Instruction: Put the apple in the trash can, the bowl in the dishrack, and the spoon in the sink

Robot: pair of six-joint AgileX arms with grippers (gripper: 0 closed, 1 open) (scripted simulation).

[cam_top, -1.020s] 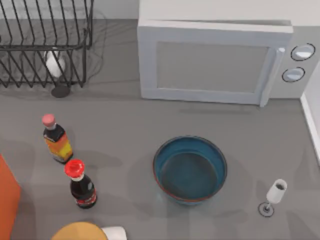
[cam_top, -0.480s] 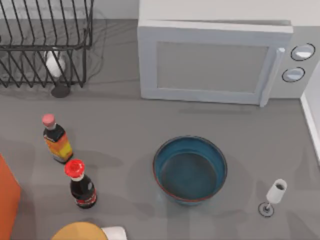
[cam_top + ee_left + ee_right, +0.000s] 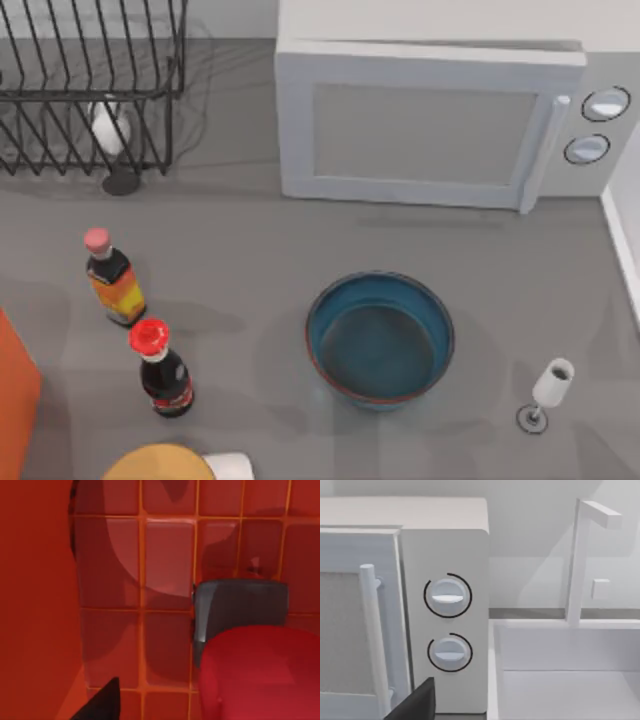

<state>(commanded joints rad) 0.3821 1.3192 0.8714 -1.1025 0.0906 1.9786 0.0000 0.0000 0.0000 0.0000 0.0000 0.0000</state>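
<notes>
A: Three views, top first. Bowl [image 3: 380,340] sits upright on the counter's middle, in front of the microwave [image 3: 420,125], well apart from the dishrack [image 3: 90,80] at the far left corner. Bowl step not yet done.

B: Hazards on that route?

A: Soy-sauce bottle [image 3: 113,280] and red-capped cola bottle [image 3: 162,370] stand between bowl and rack. A wine glass [image 3: 108,128] stands at the rack's front bars. Another wine glass [image 3: 548,392] stands near the bowl, toward the right. A low carry could clip any of them. The bowl's wall looks smooth and steep, so a pinch on the rim may slip.

B: Left wrist view?

A: Red-orange gridded walls all round, which I judge to be the inside of the trash can [image 3: 170,570], the orange box at the top view's left edge. Apple [image 3: 260,675] looms close to the camera, by the left gripper [image 3: 100,705]. Whether that claw grips the apple I cannot tell.

B: Risk there?

A: If it holds the fruit, pulling out before letting go drags the apple back out. Lifting off-line could catch the can's wall and tip it.

B: Right wrist view?

A: Right gripper [image 3: 415,702] hangs facing the microwave's two dials, sink [image 3: 560,680] and faucet [image 3: 580,560] just beside. Its state I cannot tell. A careless swing toward the bowl could knock the right-hand wine glass.
</notes>
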